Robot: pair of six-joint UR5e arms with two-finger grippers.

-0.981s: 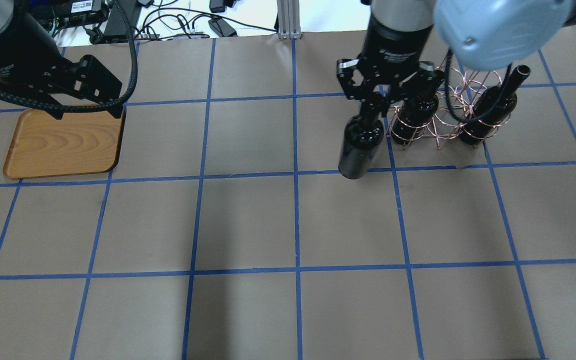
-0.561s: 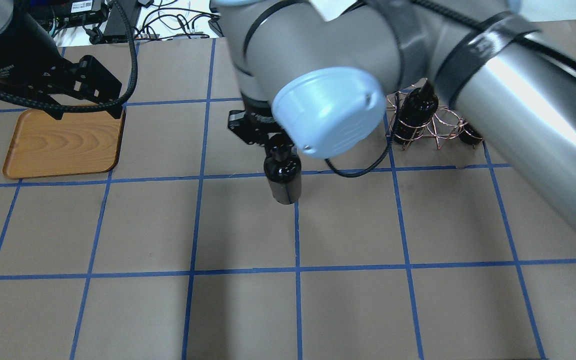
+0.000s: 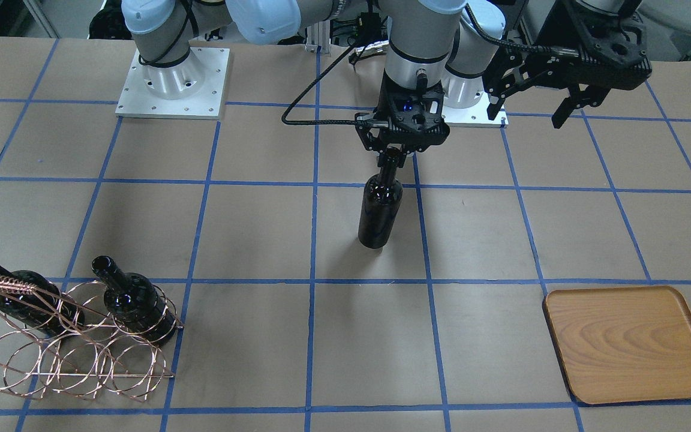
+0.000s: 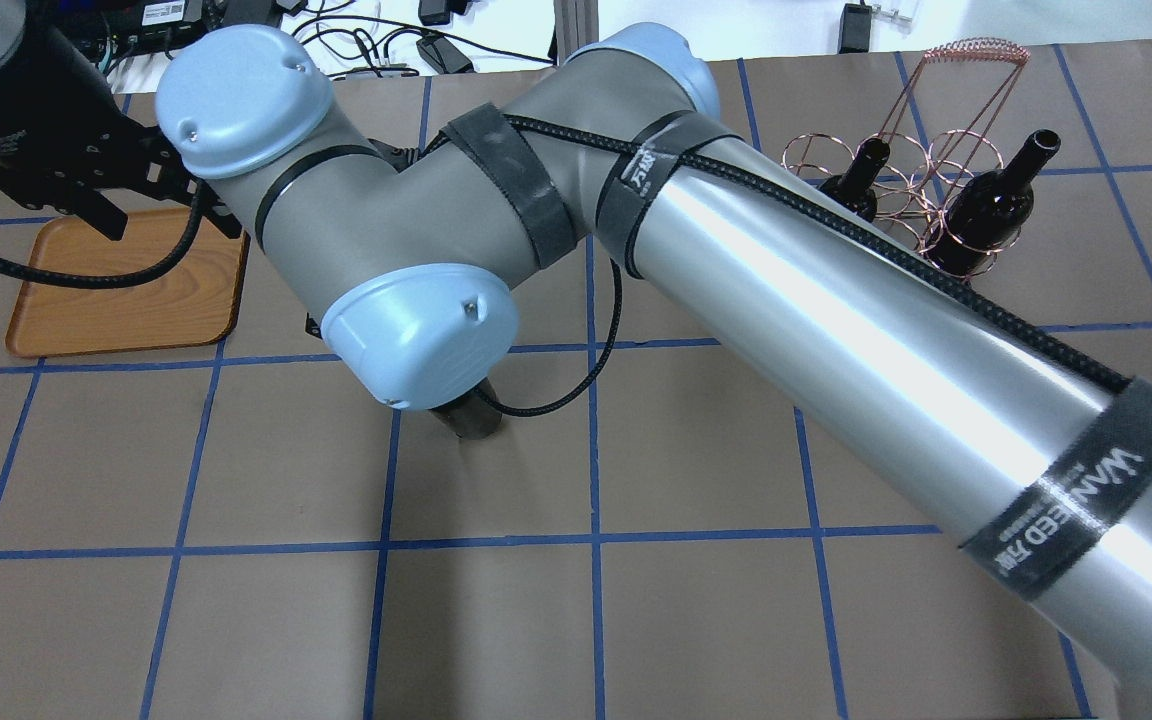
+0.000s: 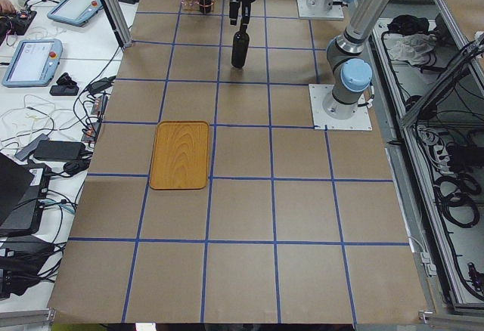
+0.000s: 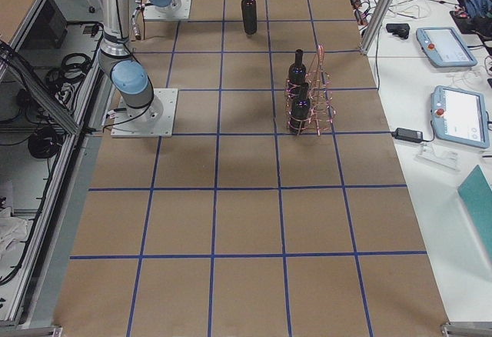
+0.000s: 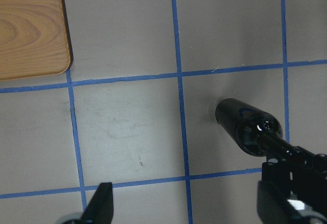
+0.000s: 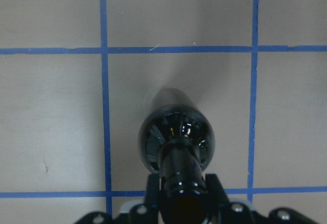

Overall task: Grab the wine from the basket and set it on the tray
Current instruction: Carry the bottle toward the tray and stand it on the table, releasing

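The tray (image 3: 627,345) lies on the table (image 3: 261,240) at the robot's left. The wine (image 3: 379,210) is upright to the tray's right, slightly nearer the robot. The basket (image 3: 69,360) lies farther right, well apart from the tray, with two bottles (image 3: 135,300) in it.

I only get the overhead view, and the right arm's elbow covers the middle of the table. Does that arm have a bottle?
Observer: Yes. The front view shows the right gripper shut on the neck of the wine, which is upright.
Operator: And the other arm?
Observer: Its wrist view shows the left gripper open, with nothing between its jaws.
Operator: Anything on the tray yet?
Observer: No. The front view shows the whole tray, and it is bare.
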